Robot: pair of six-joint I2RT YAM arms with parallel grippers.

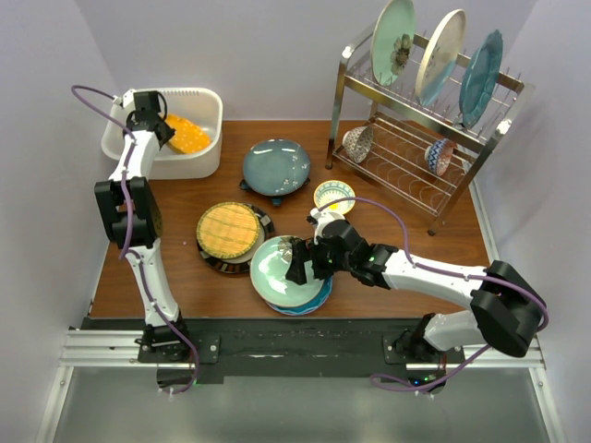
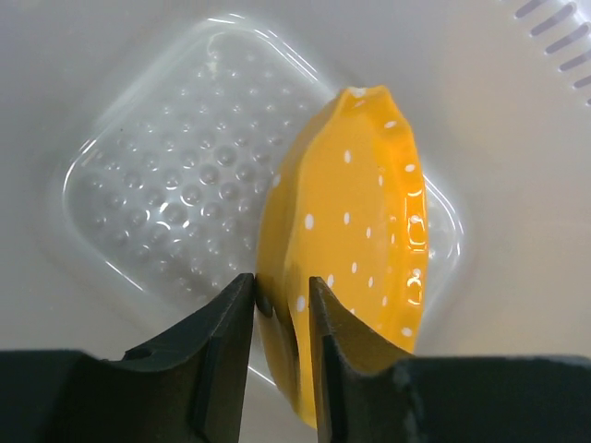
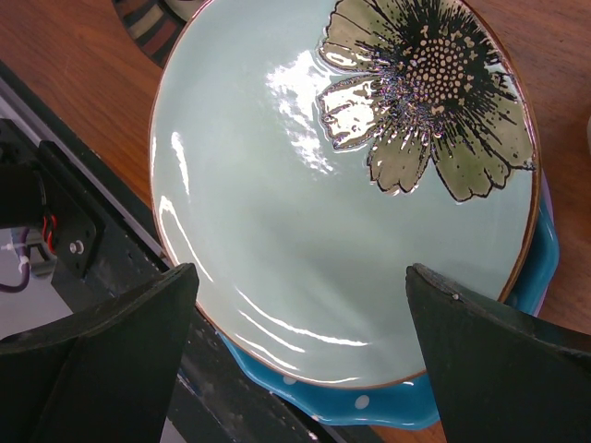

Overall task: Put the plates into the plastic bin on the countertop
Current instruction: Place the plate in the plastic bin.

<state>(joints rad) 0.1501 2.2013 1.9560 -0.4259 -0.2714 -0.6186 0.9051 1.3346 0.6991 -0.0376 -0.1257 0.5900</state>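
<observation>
Left gripper (image 2: pixel 280 282): releasing orange plate (image 2: pixel 360 231) rim, inside bin (image 1: pixel 209 93). Right gripper (image 3: pixel 300 272): wide open above green plate (image 3: pixel 277 185).

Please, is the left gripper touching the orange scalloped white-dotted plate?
Touching; left wrist view shows the left gripper releasing the orange scalloped plate at its rim.

Orange plate (image 2: pixel 355 249) tilted in bin (image 1: pixel 205 159)

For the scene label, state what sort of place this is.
Probably a mock kitchen test cell, not a home: a wood-grain countertop, a steel dish rack holding upright plates, a white plastic bin, and plain white walls closing it in.
</observation>
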